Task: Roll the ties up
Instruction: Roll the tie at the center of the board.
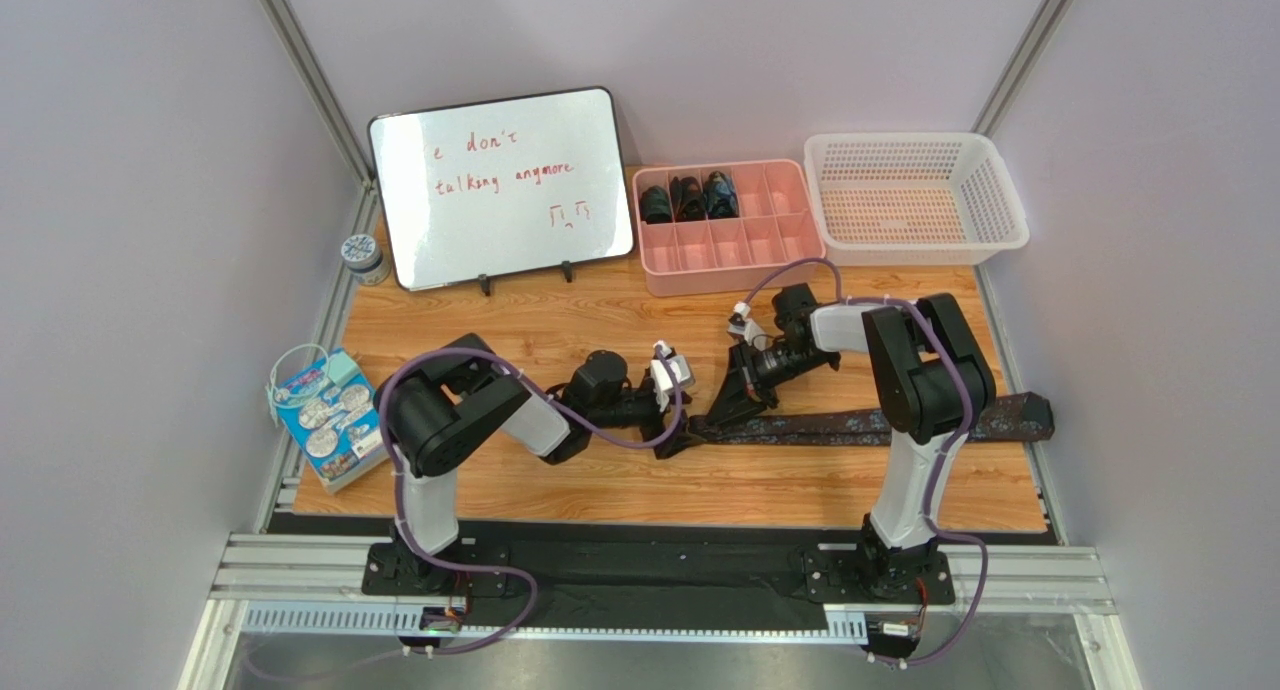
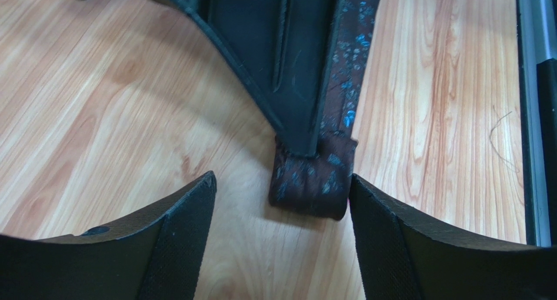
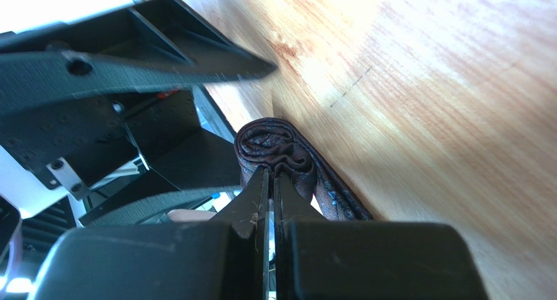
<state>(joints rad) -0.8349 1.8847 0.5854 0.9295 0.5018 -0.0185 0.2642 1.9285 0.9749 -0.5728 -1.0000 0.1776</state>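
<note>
A dark speckled tie (image 1: 879, 423) lies flat across the wooden table, its wide end at the right. Its left end is curled into a small coil (image 2: 312, 181). My right gripper (image 1: 718, 413) is shut on that coil, pinching its folds (image 3: 274, 143) between its closed fingers (image 3: 261, 189). My left gripper (image 1: 672, 420) is open, and its two fingers (image 2: 186, 228) stand either side of the coil, the right one close against it. Three rolled ties (image 1: 688, 198) sit in the pink tray's back-left compartments.
The pink divided tray (image 1: 751, 243) and a white basket (image 1: 914, 195) stand at the back right. A whiteboard (image 1: 504, 185) stands at the back left beside a small jar (image 1: 361, 252). A blue box (image 1: 323, 416) sits at the left edge.
</note>
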